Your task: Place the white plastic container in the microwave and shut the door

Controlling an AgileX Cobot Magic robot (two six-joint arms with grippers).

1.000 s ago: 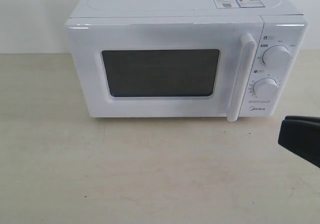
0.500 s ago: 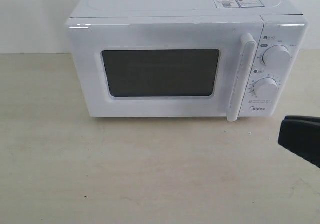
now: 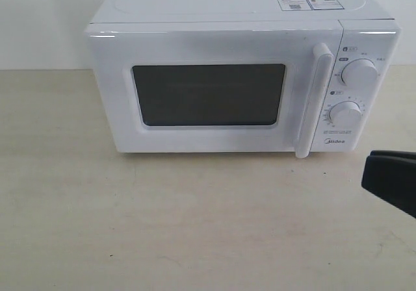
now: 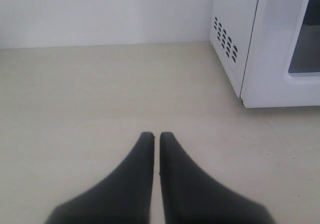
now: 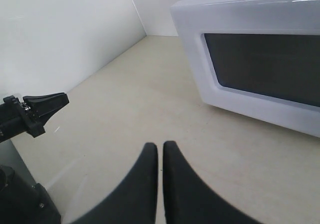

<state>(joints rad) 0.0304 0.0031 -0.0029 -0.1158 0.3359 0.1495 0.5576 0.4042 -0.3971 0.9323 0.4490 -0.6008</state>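
The boxy white microwave (image 3: 227, 5) stands at the back of the pale beige table (image 3: 162, 226) with its white front door (image 3: 208, 44) shut flush. Its dark window (image 3: 208, 95) is too murky to tell what lies inside. The exterior view catches only a black sliver of the right gripper (image 3: 390, 180), off to the side of the microwave, while the wrist view shows its black fingers (image 5: 150, 184) pressed together on nothing. The left gripper (image 4: 153, 135), likewise closed and empty, shows in its own wrist view, which alone reveals the vent holes (image 4: 226, 37) in the microwave's side wall.
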